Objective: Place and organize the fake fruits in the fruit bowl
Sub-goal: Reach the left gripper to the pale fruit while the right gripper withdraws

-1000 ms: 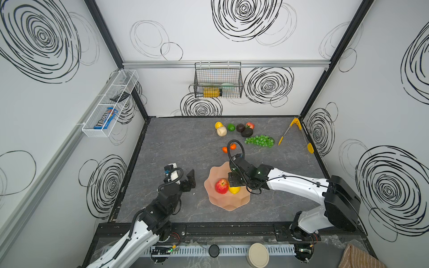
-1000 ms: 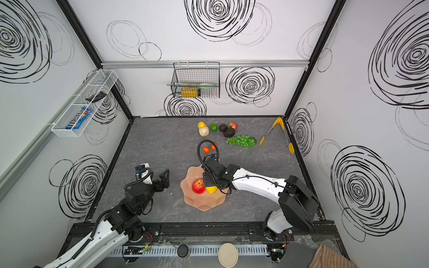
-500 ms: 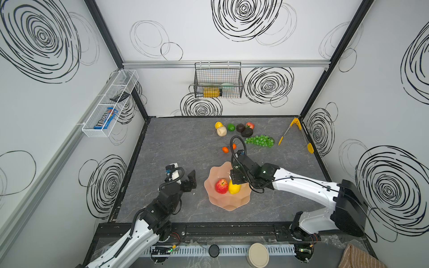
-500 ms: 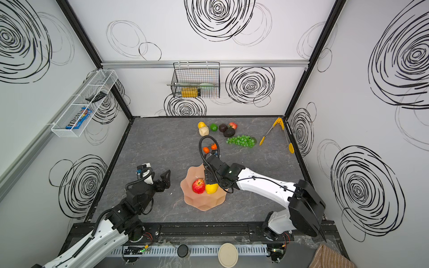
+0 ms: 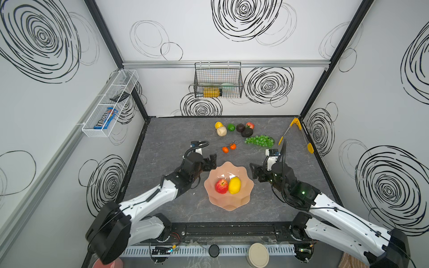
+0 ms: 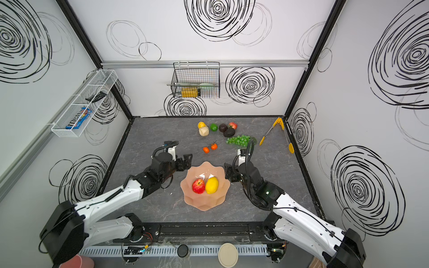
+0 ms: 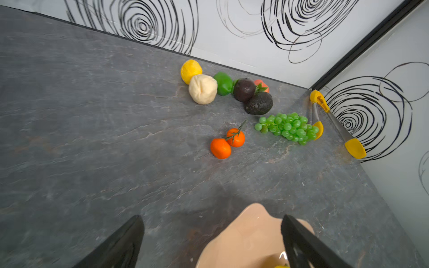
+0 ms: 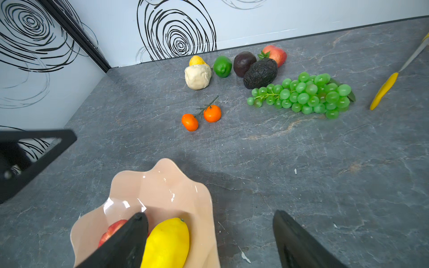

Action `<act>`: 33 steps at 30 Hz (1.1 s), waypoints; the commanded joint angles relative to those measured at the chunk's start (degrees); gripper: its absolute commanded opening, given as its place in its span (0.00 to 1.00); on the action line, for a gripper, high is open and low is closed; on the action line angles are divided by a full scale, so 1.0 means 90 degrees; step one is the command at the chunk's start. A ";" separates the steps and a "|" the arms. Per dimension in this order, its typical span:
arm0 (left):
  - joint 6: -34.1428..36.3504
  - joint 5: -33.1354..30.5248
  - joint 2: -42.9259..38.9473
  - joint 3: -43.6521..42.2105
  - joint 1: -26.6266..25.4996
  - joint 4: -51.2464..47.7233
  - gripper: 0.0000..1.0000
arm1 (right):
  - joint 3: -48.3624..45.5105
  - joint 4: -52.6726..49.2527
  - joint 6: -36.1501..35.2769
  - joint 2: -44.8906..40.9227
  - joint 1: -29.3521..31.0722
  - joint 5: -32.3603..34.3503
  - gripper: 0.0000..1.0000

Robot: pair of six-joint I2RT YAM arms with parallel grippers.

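Fruit bowl [image 5: 228, 199] sits front-centre w/ 1 apple [image 5: 221, 186] + 1 lemon [image 5: 234, 185] inside, touching. I've got left gripper [image 5: 210, 162] and right gripper [image 5: 255, 172] flanking it, both spread, empty. Next I'd go for the 2 oranges [image 5: 228, 148] nearest, approach from above, clear of the rim. Beyond: 1 grape bunch [image 5: 259, 140], 2 avocados [image 5: 246, 132], 1 lime [image 5: 231, 127].

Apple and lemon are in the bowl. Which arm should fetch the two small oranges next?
Left, probably. The left gripper, open and empty, sits at the fruit bowl rim to the left of the small oranges. The right gripper, also open, sits farther off, nearer the grape bunch.
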 commanded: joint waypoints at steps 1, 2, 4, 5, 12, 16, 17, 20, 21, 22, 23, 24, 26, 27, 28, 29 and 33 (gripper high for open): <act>0.0114 0.0675 0.1062 0.0894 0.0212 0.0581 0.96 | -0.0597 0.0838 -0.0039 -0.0447 -0.0082 -0.0145 0.90; 0.0119 0.0733 0.1421 0.1215 0.0281 0.0574 0.96 | -0.0815 0.0961 -0.0012 -0.0571 -0.0091 -0.0200 0.90; 0.0107 0.0827 0.2043 0.1827 0.0422 0.0486 0.96 | -0.1214 0.1210 0.0033 -0.0799 -0.0105 -0.0316 0.91; 0.0084 0.0953 0.2357 0.2149 0.0493 0.0442 0.96 | -0.1406 0.1339 0.0040 -0.0925 -0.0105 -0.0361 0.91; -0.0138 0.1403 0.4207 0.3825 0.0958 0.0255 0.96 | -0.2279 0.1835 -0.0301 -0.1636 -0.0119 -0.0548 0.96; -0.0163 0.1369 0.4995 0.4701 0.1065 -0.0123 0.96 | -0.2510 0.2193 -0.0398 -0.1812 -0.0120 -0.0749 1.00; -0.0187 0.1353 0.5164 0.4869 0.1087 -0.0202 0.96 | -0.2510 0.2206 -0.0400 -0.1802 -0.0129 -0.0723 1.00; -0.0339 0.1289 0.5591 0.5298 0.1184 -0.0391 0.96 | -0.2507 0.2242 -0.0394 -0.1748 -0.0129 -0.0698 1.00; -0.0408 0.1298 0.5732 0.5425 0.1213 -0.0409 0.97 | -0.2512 0.2257 -0.0384 -0.1730 -0.0129 -0.0719 1.00; -0.0477 0.1331 0.5877 0.5562 0.1250 -0.0430 0.97 | -0.2512 0.2260 -0.0379 -0.1720 -0.0135 -0.0721 1.00; -0.0534 0.1373 0.6001 0.5696 0.1272 -0.0460 0.97 | -0.2509 0.2274 -0.0374 -0.1712 -0.0134 -0.0721 1.00; -0.0597 0.1427 0.6137 0.5842 0.1302 -0.0491 0.97 | -0.2511 0.2282 -0.0369 -0.1709 -0.0130 -0.0722 1.00; -0.0638 0.1498 0.6379 0.6137 0.1311 -0.0538 0.98 | -0.2527 0.2308 -0.0341 -0.1708 -0.0132 -0.0718 0.99; -0.0664 0.1528 0.6519 0.6315 0.1315 -0.0629 0.99 | -0.2526 0.2326 -0.0340 -0.1711 -0.0142 -0.0727 0.99; -0.0690 0.1542 0.6643 0.6478 0.1329 -0.0715 0.99 | -0.2533 0.2335 -0.0332 -0.1703 -0.0140 -0.0736 0.99; -0.0708 0.1561 0.6745 0.6594 0.1338 -0.0759 1.00 | -0.2527 0.2336 -0.0335 -0.1700 -0.0141 -0.0739 0.99; -0.0794 0.1511 0.7063 0.6967 0.1343 -0.0936 0.98 | -0.2535 0.2372 -0.0311 -0.1669 -0.0153 -0.0723 0.98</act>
